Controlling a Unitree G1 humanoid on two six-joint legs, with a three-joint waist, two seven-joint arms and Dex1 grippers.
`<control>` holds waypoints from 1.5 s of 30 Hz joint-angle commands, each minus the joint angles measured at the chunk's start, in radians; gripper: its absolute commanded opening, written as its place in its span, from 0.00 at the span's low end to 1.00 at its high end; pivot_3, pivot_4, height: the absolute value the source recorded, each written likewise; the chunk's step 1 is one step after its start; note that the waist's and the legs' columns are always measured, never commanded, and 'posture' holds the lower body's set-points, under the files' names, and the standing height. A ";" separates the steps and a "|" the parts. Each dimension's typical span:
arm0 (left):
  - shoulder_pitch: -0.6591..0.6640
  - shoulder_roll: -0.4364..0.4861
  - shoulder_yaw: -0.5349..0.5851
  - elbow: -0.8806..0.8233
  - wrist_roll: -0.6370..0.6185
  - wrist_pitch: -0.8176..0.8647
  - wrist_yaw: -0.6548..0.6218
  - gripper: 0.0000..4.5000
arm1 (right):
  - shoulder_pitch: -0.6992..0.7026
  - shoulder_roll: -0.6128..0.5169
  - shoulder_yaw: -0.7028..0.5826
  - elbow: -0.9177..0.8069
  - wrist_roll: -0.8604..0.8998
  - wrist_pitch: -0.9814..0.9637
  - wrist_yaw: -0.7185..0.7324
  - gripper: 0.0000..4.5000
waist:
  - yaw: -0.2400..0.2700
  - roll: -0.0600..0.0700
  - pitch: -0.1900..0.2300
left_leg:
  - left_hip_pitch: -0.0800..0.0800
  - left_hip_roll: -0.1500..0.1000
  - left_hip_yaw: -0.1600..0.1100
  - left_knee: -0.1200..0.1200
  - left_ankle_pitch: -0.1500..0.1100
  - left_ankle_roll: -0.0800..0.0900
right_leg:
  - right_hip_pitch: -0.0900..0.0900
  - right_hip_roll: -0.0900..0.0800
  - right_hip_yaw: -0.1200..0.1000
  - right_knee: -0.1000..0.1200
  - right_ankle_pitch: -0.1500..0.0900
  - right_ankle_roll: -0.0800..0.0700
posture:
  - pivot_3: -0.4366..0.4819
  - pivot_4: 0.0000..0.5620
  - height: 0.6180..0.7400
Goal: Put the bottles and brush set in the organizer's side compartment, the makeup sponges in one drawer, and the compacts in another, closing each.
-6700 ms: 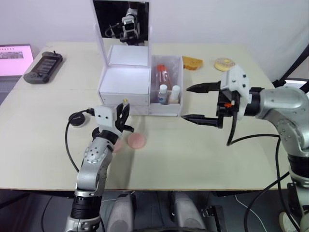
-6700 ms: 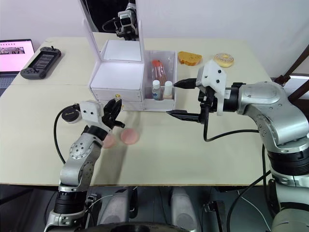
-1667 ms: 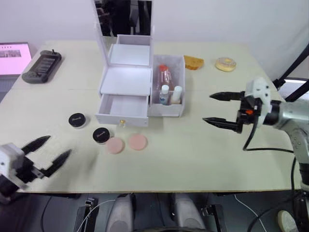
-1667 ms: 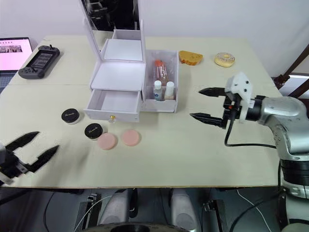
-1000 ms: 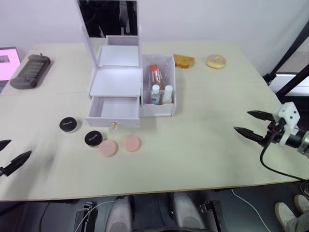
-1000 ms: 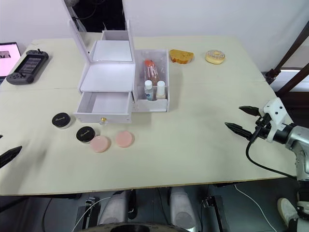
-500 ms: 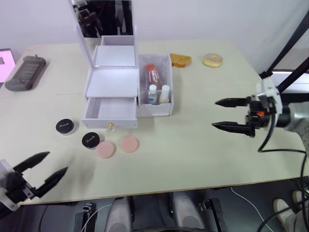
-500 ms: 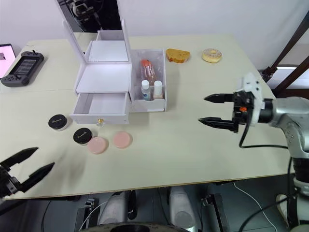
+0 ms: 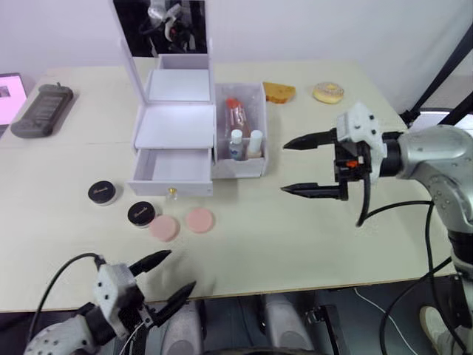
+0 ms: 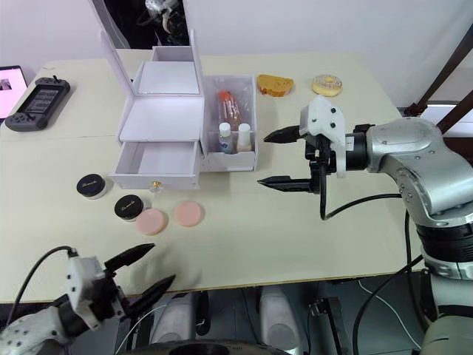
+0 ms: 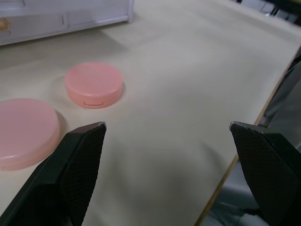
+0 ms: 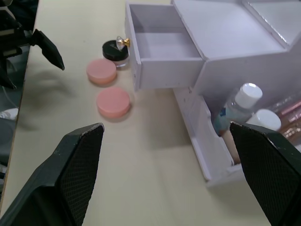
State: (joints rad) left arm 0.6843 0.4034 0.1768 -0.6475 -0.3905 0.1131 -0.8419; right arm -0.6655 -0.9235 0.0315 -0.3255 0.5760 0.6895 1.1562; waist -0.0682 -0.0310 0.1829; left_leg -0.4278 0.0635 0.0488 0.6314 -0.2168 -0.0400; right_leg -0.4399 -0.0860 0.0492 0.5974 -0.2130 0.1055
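Note:
The white organizer [image 9: 177, 126] stands with its mirror upright and its upper drawer [image 9: 176, 164] pulled out, empty. Its side compartment [image 9: 260, 168] holds the two bottles [image 9: 235, 143] [image 9: 254, 142] and the brush set [image 9: 235, 115]. Two pink makeup sponges [image 9: 163, 227] [image 9: 199, 220] lie in front of the drawer, with two black compacts [image 9: 103, 193] [image 9: 140, 214] to their left. My left gripper [image 9: 182, 268] is open at the table's front edge, nearer than the sponges [image 11: 94, 84]. My right gripper [image 9: 284, 168] is open, hovering just right of the side compartment [image 12: 207, 136].
A handheld game console [image 9: 43, 109] and a laptop [image 9: 11, 87] sit at the far left. A bread slice [image 9: 279, 92] and a donut [image 9: 328, 92] lie behind the organizer to the right. Bare tabletop stretches along the front right [image 9: 310, 237].
My right gripper has swung left from the table's right edge to beside the side compartment. My left gripper has moved right along the front edge toward the sponges. Both stay open.

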 commanded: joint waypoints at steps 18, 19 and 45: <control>-0.257 -0.067 -0.196 0.052 0.219 0.172 0.358 0.99 | -0.141 -0.062 -0.024 -0.090 0.074 0.186 -0.005 1.00 | 0.008 0.000 0.000 | 0.001 0.001 -0.002 0.002 0.000 0.000 | 0.000 0.002 0.000 0.005 0.000 0.000 | 0.48 0.27 0.98; -0.269 -0.068 -0.202 0.052 0.221 0.185 0.368 0.99 | -0.142 -0.062 -0.025 -0.094 0.082 0.197 -0.004 1.00 | 0.007 0.000 0.000 | 0.001 0.001 -0.002 0.002 0.000 0.000 | 0.000 0.002 0.000 0.005 0.000 0.000 | 0.48 0.27 0.98; -0.565 -0.085 -0.335 0.061 0.277 0.462 0.501 0.80 | -0.133 -0.100 -0.047 -0.129 0.146 0.273 -0.050 1.00 | 0.024 0.000 0.000 | 0.001 0.001 -0.005 0.014 0.000 0.000 | 0.001 0.004 0.000 0.016 0.000 0.000 | 0.48 0.27 0.98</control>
State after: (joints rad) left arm 0.1231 0.3127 -0.1515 -0.5366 -0.1212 0.5630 -0.3474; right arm -0.7816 -1.0038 0.0247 -0.4302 0.7134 0.9671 1.1135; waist -0.0437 -0.0314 0.1826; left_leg -0.4271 0.0647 0.0433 0.6455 -0.2166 -0.0397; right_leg -0.4388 -0.0820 0.0495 0.6137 -0.2130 0.1060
